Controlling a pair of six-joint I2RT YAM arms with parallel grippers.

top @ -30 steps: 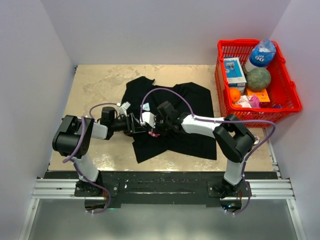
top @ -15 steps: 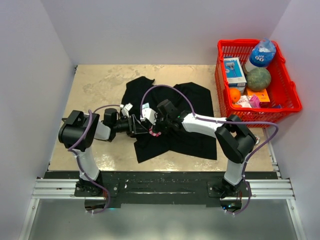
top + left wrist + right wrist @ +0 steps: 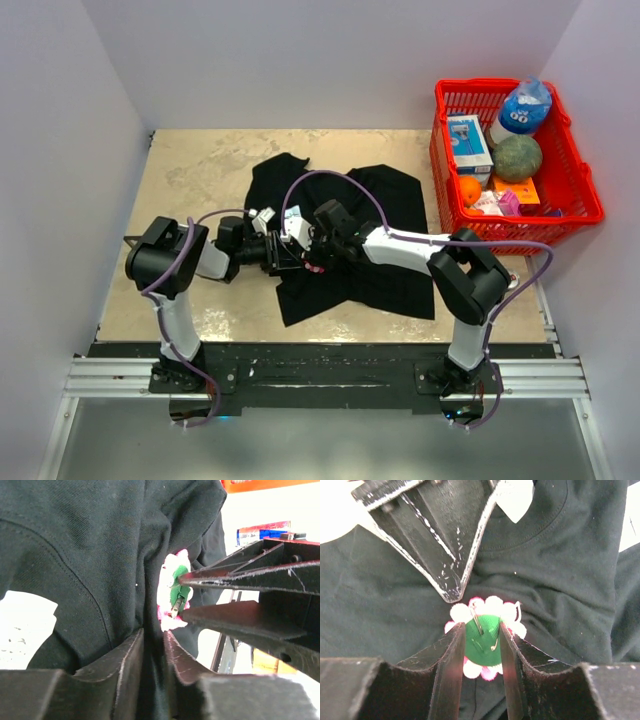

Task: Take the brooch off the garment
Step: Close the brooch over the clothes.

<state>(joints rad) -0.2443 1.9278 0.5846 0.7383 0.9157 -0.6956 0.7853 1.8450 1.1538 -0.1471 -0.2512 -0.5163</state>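
The brooch (image 3: 487,642), pale pink petals around a green back with a metal pin, sits against a raised fold of the black shirt (image 3: 560,555), near the shirt's middle and toward the surface's (image 3: 190,160) near edge. The right pincer (image 3: 481,630) is part open at the brooch, one finger on each side of the green back. Facing it, the left pincer (image 3: 152,635) is squeezed onto a fold of shirt just beside the brooch, fabric pinched between its fingers. From above, both arms are folded low, elbows out to the sides, forearms reaching inward so the two pincers meet tip to tip over the shirt. A red basket (image 3: 580,190) of groceries stands at the far right.
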